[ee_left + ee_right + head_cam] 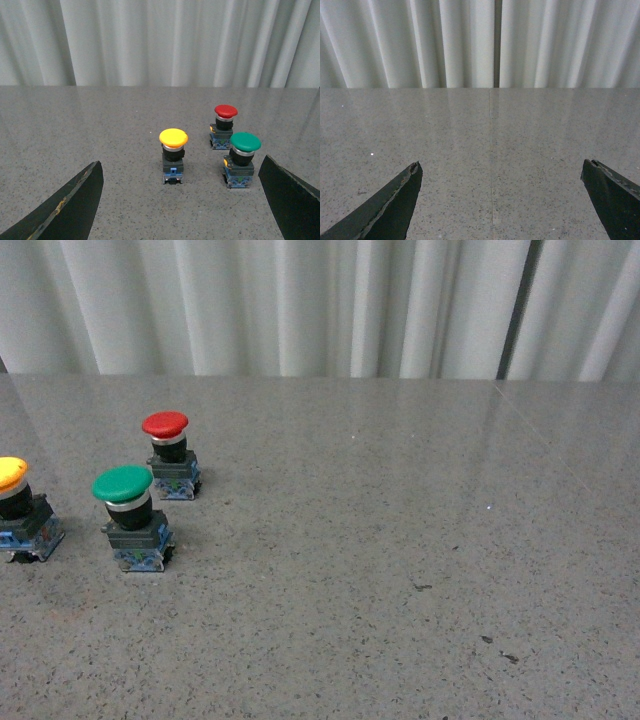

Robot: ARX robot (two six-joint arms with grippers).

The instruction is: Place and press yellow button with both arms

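Yellow-orange at the cap, black at the collar and blue-grey at the base, the yellow button [20, 508] is seen upright on the grey speckled table [400, 540], at the far left edge of the front view, where it is partly cut off by the frame. The green button [133, 522] is found near it to the right, and the red button [170, 455] is set higher in the frame, just beyond the green one; no two of them are seen touching. A white curtain [300, 300] is hung across the top of the frame. The task is judged as not yet begun, since the button is untouched. Trouble may be expected from the close green neighbour, which could be knocked by a finger brought in wide. The tall, narrow button could also be tipped if it is caught at the cap rather than the base, or pushed along the smooth table if it is pressed while loosely held. The left gripper [180, 162] is shown spread wide, with the yellow button framed ahead between its fingers [70, 210] but well apart from them; nothing is held or touched. The right gripper [501, 162] is likewise spread wide and empty, with only bare table and curtain ahead of it.
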